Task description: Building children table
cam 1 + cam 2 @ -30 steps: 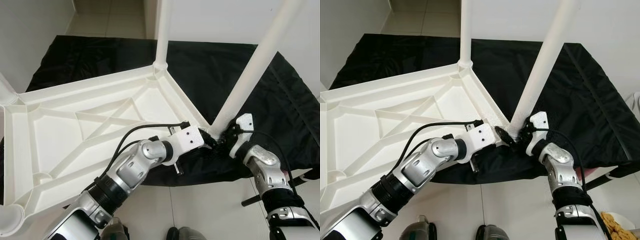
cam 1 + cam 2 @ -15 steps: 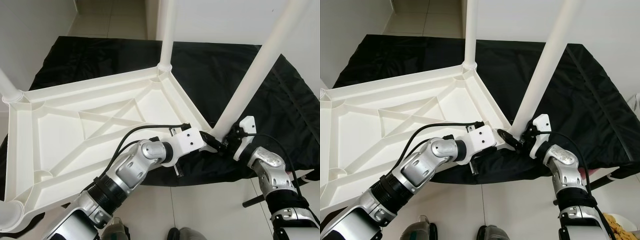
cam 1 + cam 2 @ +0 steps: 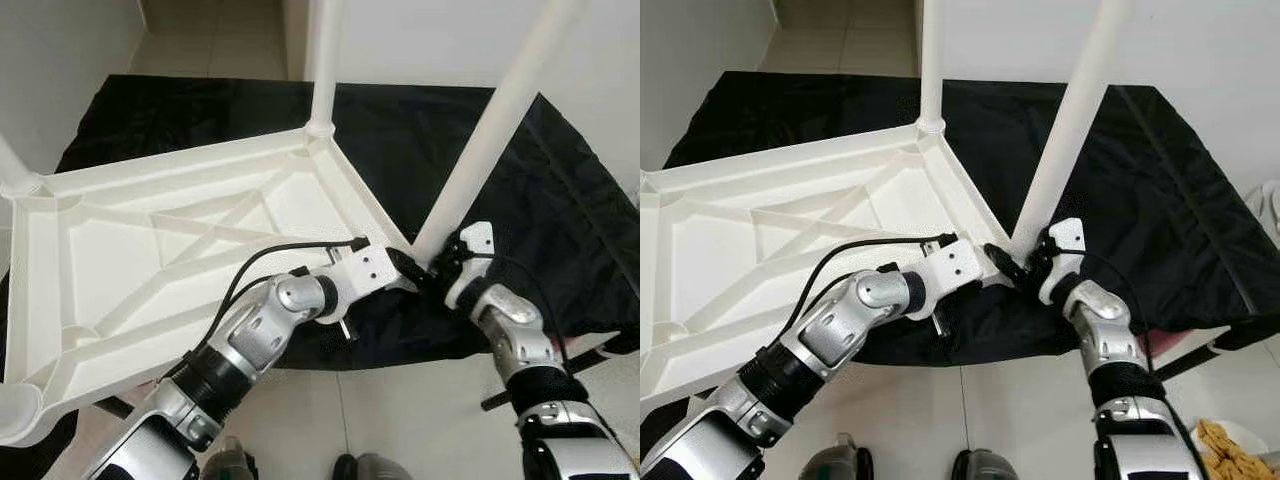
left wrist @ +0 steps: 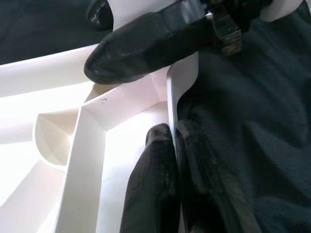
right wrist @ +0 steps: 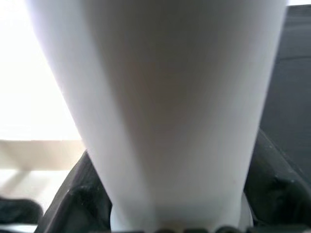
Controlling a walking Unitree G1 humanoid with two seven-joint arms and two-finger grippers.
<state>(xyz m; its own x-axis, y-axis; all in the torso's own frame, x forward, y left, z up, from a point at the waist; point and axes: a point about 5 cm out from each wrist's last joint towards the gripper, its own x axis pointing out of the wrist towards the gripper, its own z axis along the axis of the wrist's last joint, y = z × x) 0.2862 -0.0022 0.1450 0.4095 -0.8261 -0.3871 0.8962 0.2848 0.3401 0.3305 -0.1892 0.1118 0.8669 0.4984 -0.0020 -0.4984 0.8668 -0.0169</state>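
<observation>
An upturned white plastic table top [image 3: 150, 250] lies on a black cloth [image 3: 560, 230], ribs facing up. One white leg [image 3: 480, 130] stands slanted in the near right corner socket, and another [image 3: 322, 60] stands in the far corner. My left gripper [image 3: 405, 268] is shut on the thin table rim [image 4: 171, 97] at that near right corner, one finger [image 4: 155, 194] on each side. My right gripper [image 3: 440, 262] is shut on the base of the slanted leg [image 5: 160, 97], its fingers [image 5: 73, 194] hugging both sides.
A third leg [image 3: 15, 170] rises at the left edge, and a fourth stands at the near left corner. Pale tiled floor [image 3: 400, 420] runs below the cloth, with a white wall behind. A black rod [image 3: 500, 398] lies by my right forearm.
The whole picture has shifted a little, so the camera moved. Both grippers stay at the near right corner; my right wrist sits slightly closer in against the leg base.
</observation>
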